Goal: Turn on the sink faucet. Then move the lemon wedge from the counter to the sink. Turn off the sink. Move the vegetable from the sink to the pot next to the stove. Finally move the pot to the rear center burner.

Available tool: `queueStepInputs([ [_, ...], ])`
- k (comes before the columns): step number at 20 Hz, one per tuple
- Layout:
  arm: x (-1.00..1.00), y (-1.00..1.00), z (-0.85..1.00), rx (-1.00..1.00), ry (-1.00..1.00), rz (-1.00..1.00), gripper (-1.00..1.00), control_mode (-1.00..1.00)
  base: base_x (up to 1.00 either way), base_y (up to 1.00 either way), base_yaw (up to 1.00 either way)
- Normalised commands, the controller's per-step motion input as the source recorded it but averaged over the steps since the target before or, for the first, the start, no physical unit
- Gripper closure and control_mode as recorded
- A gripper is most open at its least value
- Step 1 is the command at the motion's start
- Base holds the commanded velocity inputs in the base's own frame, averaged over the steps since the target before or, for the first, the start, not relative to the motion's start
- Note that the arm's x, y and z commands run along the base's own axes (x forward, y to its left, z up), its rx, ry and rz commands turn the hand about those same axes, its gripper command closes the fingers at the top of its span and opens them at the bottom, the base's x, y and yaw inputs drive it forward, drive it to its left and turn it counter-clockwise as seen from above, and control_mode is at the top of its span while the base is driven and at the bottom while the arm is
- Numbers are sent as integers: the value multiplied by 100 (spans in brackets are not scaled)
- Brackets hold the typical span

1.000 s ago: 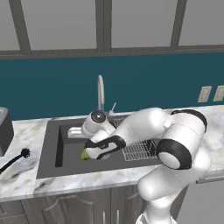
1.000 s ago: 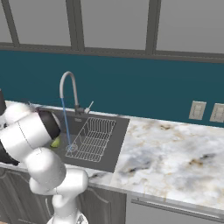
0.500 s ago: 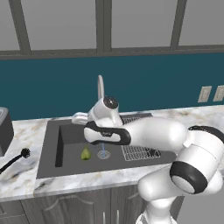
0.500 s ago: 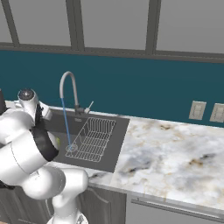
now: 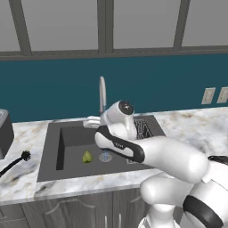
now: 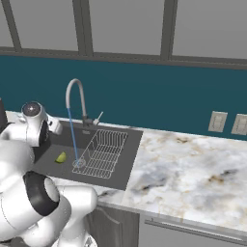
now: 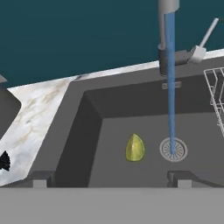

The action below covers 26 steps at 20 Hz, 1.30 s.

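Observation:
The lemon wedge [image 7: 135, 147] lies on the floor of the dark sink [image 7: 78, 131], just left of the round drain [image 7: 173, 149]. It also shows as a yellow-green wedge [image 5: 87, 156] [image 6: 61, 157] in both base views. A blue stream of water [image 7: 170, 87] runs from the faucet [image 5: 102, 92] [image 6: 74, 94] onto the drain. Its lever handle [image 7: 206, 38] sticks up to the right. My gripper [image 7: 109, 181] hangs open above the basin's near side, well clear of the wedge, with nothing between its fingertips [image 7: 41, 179]. The pot, the stove and the vegetable are out of view.
A wire rack [image 6: 102, 152] fills the sink's right side. A black dish brush [image 5: 17, 162] lies on the marble counter [image 5: 20, 178] left of the sink, beside a dark appliance [image 5: 4, 133]. Wide counter [image 6: 193, 164] stretches to the right, with wall outlets [image 6: 216, 121] behind.
A second ago my hand was low in the basin at the wedge. It has since risen and moved to the right, leaving the wedge on the sink floor.

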Motion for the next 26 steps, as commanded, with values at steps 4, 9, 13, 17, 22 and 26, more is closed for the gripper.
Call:
queueStepInputs([
  [4, -27, -53, 7, 0, -12, 0, -100, -100, 0, 0, 0],
  [9, -15, -58, 5, 0, -6, 0, -100, -100, 0, 0, 0],
  [13, -7, -54, 2, 5, -1, 1, -100, -100, 0, 0, 0],
  [17, 2, -45, 0, 5, -1, 8, -100, -100, 0, 0, 0],
  [22, 9, -61, 0, 1, -6, 11, -100, -100, 0, 0, 0],
  [26, 19, -52, 0, -1, -6, 10, -100, -100, 0, 0, 0],
])
